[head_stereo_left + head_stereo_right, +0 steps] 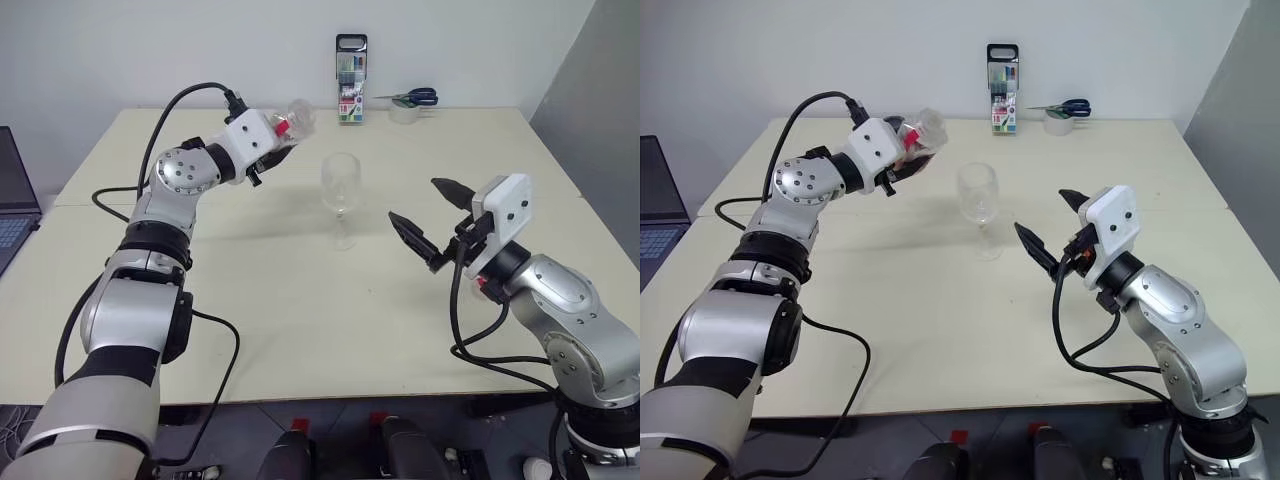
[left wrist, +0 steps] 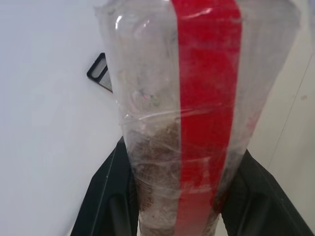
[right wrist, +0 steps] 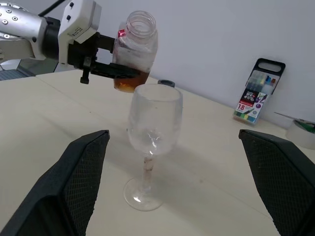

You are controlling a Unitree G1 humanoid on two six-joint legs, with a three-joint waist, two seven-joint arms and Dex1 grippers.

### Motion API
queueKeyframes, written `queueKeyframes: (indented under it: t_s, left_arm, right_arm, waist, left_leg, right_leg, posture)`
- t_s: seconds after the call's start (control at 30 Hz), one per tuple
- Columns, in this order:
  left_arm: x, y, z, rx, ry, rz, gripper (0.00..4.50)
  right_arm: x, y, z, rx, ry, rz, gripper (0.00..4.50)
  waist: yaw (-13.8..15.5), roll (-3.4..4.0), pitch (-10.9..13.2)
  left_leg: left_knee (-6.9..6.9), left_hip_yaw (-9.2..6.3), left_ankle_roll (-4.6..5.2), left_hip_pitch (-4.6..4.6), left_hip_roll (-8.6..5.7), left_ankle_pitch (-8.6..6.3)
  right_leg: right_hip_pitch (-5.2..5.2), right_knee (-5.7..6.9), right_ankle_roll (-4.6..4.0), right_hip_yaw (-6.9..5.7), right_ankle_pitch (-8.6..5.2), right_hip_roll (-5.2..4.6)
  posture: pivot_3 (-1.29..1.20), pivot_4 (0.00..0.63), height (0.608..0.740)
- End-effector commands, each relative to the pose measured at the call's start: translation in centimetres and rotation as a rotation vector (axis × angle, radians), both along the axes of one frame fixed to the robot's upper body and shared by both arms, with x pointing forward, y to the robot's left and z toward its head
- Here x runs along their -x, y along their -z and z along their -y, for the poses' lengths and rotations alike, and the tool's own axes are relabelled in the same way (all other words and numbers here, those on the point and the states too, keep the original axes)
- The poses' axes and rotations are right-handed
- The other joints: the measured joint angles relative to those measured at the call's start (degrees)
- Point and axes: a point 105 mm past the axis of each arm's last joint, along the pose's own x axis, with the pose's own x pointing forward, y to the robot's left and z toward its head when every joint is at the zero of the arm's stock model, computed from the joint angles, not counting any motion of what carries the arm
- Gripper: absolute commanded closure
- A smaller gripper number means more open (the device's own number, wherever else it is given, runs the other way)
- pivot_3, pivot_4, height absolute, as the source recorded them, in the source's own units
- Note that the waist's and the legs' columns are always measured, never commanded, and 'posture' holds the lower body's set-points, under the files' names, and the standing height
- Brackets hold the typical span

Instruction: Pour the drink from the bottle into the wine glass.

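left gripper (image 3: 106,69) pinches the bottle (image 3: 134,51) low on its body, held above the table (image 1: 300,300), uncapped, amber drink (image 3: 129,82) pooled at its base. wine glass (image 1: 341,198) upright at mid-table, empty. right gripper (image 1: 432,222) spread wide, holding nothing, near the glass, apart.

The one thing I can read is the number "18", white on a red patch low on the front of the marker pack (image 3: 257,91), which stands at about twelve o'clock on the far edge of my table (image 1: 300,300). The print beside that number is too small for me to read.
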Motion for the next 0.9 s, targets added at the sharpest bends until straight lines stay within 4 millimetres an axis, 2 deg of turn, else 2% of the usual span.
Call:
queueKeyframes:
  t_s: [0.03, 0.43, 0.9]
  left_arm:
    - [0.3, -2.7, 0.5, -0.054, 0.018, 0.111, 2.82]
    - [0.2, -2.9, 1.4, -0.23, 0.03, 0.19, 2.82]
    - [0.0, -3.9, 1.5, -0.343, 0.006, 0.259, 2.82]
  right_arm:
    - [0.3, -1.1, -0.3, 0.001, -0.014, 0.065, 0.0]
    - [0.0, -0.8, -0.4, -0.01, -0.014, 0.062, 0.0]
    - [-0.1, -0.3, -0.6, 0.002, -0.015, 0.069, 0.0]
  waist:
    - [0.0, 0.0, 0.0]
    - [0.0, 0.0, 0.0]
    - [-0.1, 0.0, 0.0]
  left_leg:
    - [0.0, 0.0, 0.0, 0.0, 0.0, 0.0]
    - [0.0, 0.02, 0.01, 0.0, 0.0, 0.0]
    - [0.02, 0.23, 0.01, 0.0, -0.01, 0.0]
  right_leg:
    - [0.0, 0.0, 0.0, 0.01, 0.0, 0.0]
    - [-0.02, 0.03, 0.0, 0.01, 0.0, 0.01]
    - [-0.04, 0.07, 0.01, 0.03, 0.0, 0.02]
  posture:
    - [0.0, 0.15, 0.74]
    - [0.0, 0.15, 0.74]
    - [0.0, 0.15, 0.74]
